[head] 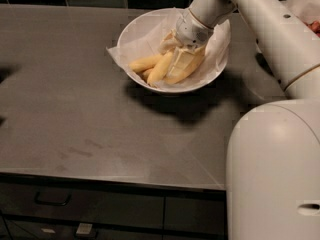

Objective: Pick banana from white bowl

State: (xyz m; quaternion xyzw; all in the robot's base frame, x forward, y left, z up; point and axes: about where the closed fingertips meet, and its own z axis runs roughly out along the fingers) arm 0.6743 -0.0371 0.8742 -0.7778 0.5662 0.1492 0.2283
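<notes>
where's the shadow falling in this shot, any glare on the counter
Camera view: the wide white paper-lined bowl throws a dark shadow front-right on the grey counter; faint sheen nearer the edge; the gripper sits in the bowl on yellow bananas.
</notes>
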